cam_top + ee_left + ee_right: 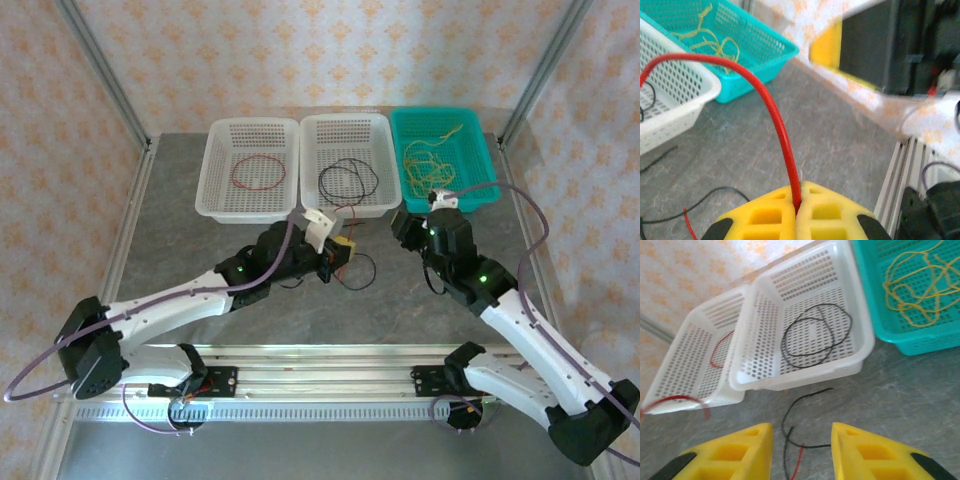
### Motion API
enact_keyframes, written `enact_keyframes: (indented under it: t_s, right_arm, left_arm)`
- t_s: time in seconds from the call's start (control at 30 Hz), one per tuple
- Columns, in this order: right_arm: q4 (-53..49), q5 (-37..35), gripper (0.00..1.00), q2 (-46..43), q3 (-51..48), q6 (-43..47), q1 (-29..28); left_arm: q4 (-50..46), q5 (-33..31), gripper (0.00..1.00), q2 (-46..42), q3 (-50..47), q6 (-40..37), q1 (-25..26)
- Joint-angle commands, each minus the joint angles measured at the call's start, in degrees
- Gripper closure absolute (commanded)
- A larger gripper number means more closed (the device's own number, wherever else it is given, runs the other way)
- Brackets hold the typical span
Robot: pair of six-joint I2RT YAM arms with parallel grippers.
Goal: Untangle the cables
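Note:
My left gripper is shut on a red cable, which arcs up from the yellow pads and off to the left. From above, this gripper sits just in front of the middle basket. A loose black cable lies on the table beside it, crossed by a short red end. My right gripper hangs open above that black cable, nothing between its fingers. From above, the right gripper is near the teal basket's front.
Three baskets line the back. The left white basket holds a red loop. The middle white basket holds a black loop. The teal basket holds yellow cables. Metal rails run along the near edge.

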State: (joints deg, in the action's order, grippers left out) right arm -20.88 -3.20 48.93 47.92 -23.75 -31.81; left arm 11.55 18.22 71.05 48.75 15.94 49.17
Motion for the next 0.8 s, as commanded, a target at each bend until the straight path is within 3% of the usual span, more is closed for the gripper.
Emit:
enact_keyframes:
  t_s: [0.0,0.4,0.57,0.77]
  right_arm:
    - [1.0,-6.5,0.65,-0.8,-3.4,0.1,0.2]
    - [12.0,8.8,0.6,2.0,-10.9,5.1,-0.9]
    - [14.0,10.4,0.57,5.9,-12.9,7.1,-3.2]
    - [16.6,10.5,0.45,10.9,-14.5,8.6,-6.3]
  left_arm:
    - [5.1,2.3,1.0,-3.1,-1.1,5.4,-2.0]
    - [1.4,6.8,1.0,-7.3,5.3,8.8,-10.2]
    - [-0.2,7.7,1.0,-6.8,9.0,8.7,-11.2]
    - [-1.6,7.8,1.0,-6.5,13.5,8.9,-12.1]
